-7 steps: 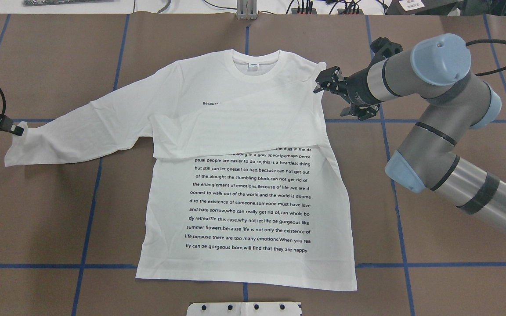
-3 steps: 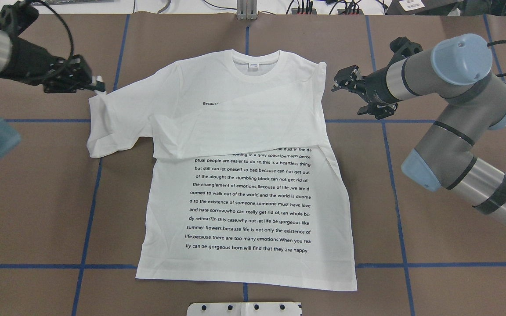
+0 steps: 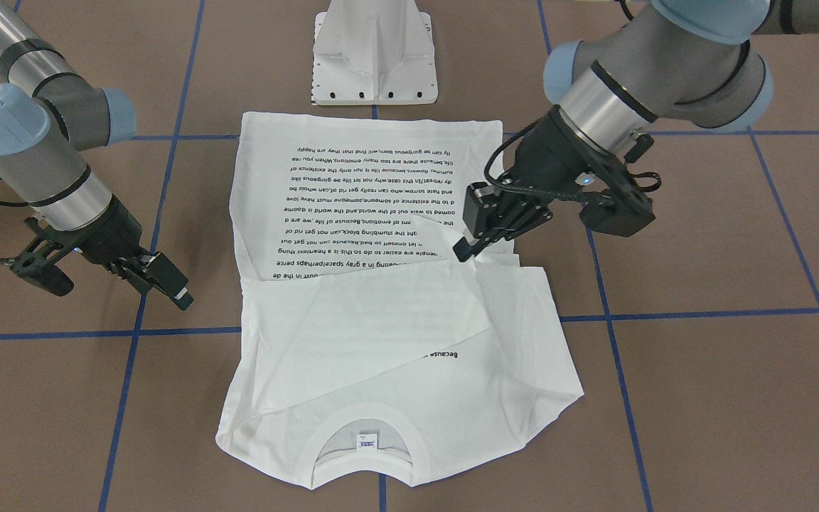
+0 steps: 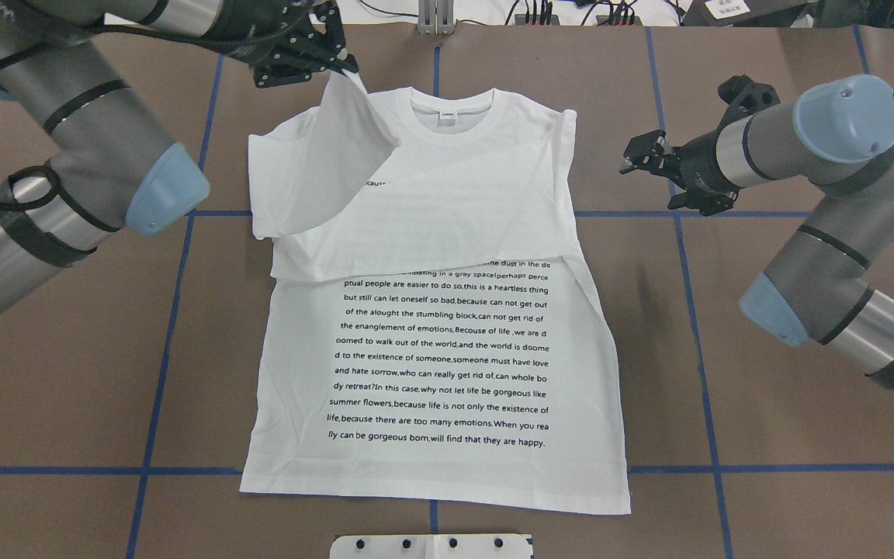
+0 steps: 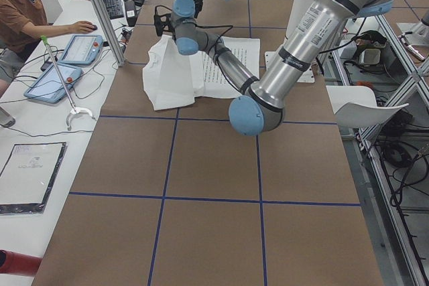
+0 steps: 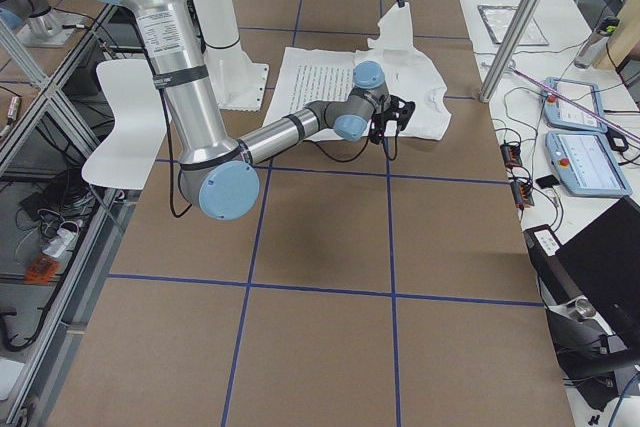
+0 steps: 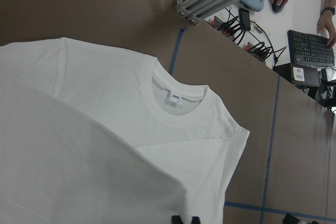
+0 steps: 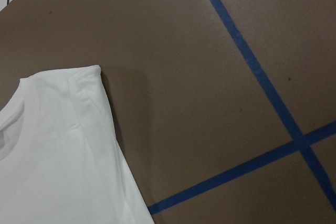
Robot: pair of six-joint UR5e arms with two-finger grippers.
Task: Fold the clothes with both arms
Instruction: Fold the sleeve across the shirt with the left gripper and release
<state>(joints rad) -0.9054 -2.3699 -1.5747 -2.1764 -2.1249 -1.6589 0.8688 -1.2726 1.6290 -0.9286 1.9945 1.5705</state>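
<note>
Sleeve (image 4: 338, 155) swung inward over brown table (image 4: 67, 373), left end effector (image 4: 344, 68) clenching it; right end effector (image 4: 632, 155) released.

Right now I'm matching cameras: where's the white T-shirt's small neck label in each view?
Front-facing: small white neck label, bottom centre.
Overhead: label, top centre.
Exterior left: cannot tell.
Exterior right: too small.
Left wrist: label, centre.
Right wrist: absent.
Landmark: ribbed white collar around it.

White T-shirt (image 7: 105, 93) on brown table (image 7: 79, 9), neck label (image 7: 176, 98) (small, white) inside ribbed collar (image 7: 173, 123), cloth fold (image 7: 68, 166) in foreground.
</note>
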